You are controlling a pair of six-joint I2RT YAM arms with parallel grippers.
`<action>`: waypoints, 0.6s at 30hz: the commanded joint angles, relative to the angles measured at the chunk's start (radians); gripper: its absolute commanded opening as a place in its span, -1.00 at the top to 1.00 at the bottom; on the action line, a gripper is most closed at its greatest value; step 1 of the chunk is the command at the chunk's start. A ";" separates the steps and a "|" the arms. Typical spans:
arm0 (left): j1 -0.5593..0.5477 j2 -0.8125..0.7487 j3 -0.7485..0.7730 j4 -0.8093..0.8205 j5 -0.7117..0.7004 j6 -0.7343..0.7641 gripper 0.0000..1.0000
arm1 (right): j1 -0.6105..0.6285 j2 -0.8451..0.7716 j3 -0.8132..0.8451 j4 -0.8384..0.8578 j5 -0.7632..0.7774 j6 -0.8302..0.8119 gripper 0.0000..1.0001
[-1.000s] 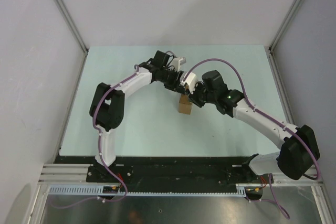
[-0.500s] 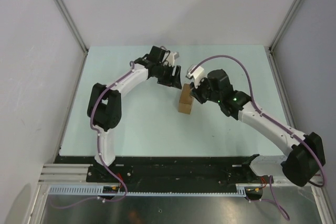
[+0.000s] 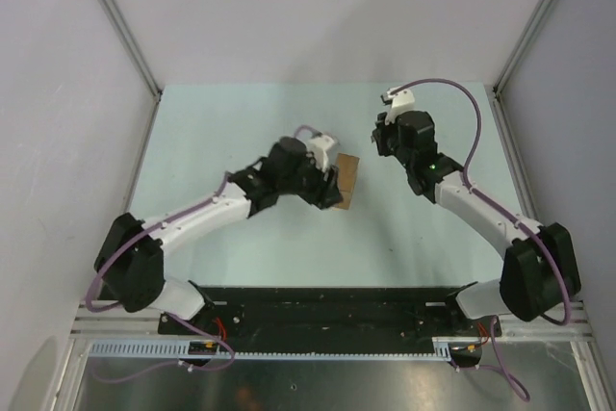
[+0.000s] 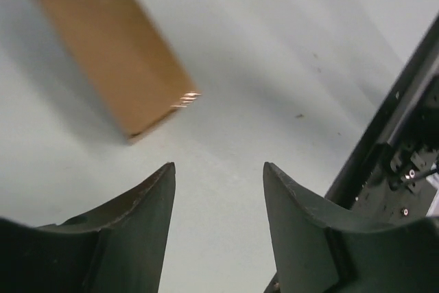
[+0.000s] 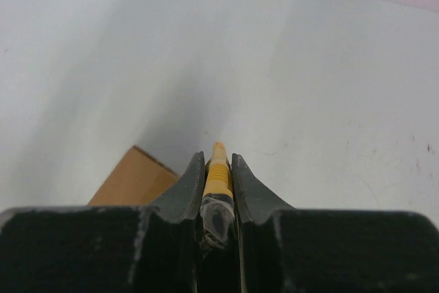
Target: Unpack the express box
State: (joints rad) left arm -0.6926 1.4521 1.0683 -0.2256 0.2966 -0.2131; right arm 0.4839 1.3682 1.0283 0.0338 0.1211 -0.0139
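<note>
The express box (image 3: 348, 178) is a small brown carton, shut, on the pale green table mid-field. It also shows at the upper left of the left wrist view (image 4: 116, 49), and one corner of it shows in the right wrist view (image 5: 134, 180). My left gripper (image 3: 330, 192) is open and empty just left of the box, apart from it; in its own view (image 4: 218, 165) only bare table lies between the fingers (image 4: 140, 224). My right gripper (image 3: 383, 140) is to the far right of the box, above the table, shut on a slim yellow cutter knife (image 5: 218, 169).
The pale green table (image 3: 241, 122) is walled by grey panels at the back and sides. A black base rail (image 3: 327, 310) runs along the near edge and shows at the right of the left wrist view (image 4: 405, 162).
The left arm swung round and pulled back toward the near left, its gripper now beside the box. The right gripper drew back from the box toward the far right, still holding the cutter.
</note>
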 commanded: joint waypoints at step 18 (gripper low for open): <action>-0.326 0.393 -0.068 0.600 -0.726 0.147 0.02 | -0.153 0.065 0.007 0.078 0.043 0.229 1.00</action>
State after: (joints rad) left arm -0.9974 1.8275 1.0206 0.1959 -0.2092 -0.0940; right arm 0.3367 1.4464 1.0283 0.0872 0.1745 0.1947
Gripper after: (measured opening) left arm 0.492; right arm 0.165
